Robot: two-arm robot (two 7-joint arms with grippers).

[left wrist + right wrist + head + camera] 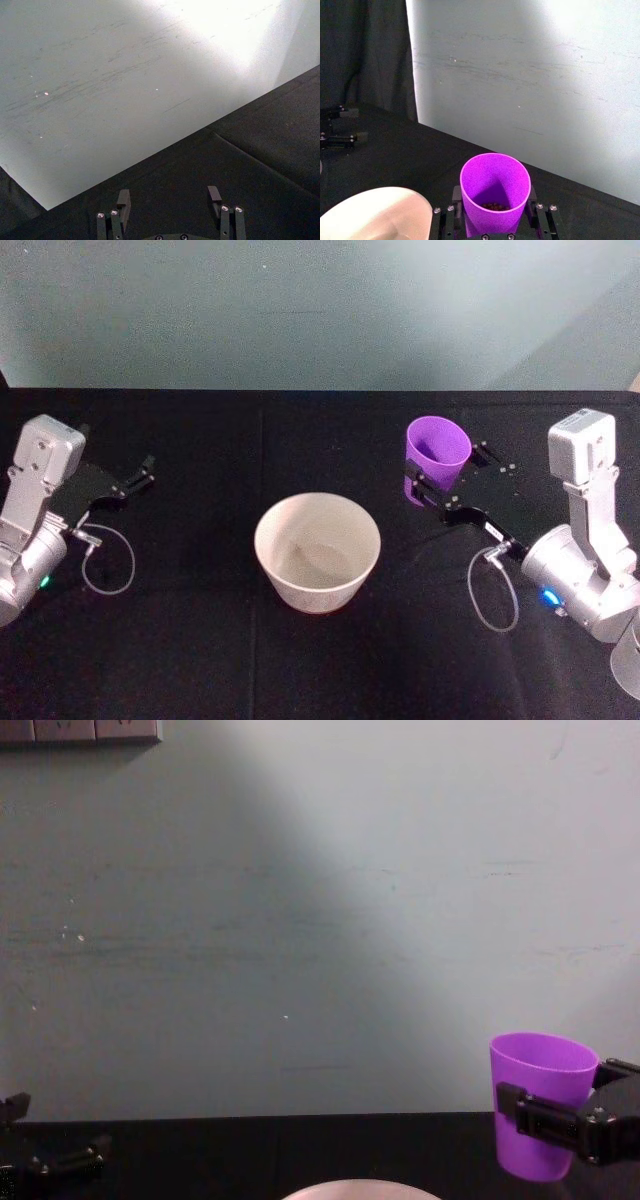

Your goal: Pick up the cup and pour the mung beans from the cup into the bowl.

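Right gripper [448,472] clasps the cup [495,200] between its jaws; tip mung beans [495,206] only above the bowl [300,590]. Left gripper [169,197] idles spread, well apart.

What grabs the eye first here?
The bright purple cup, clamped in the right claw right of centre, with mung beans at its bottom. The pale bowl sits mid-table, looking empty. The left claw lies open at the far left.
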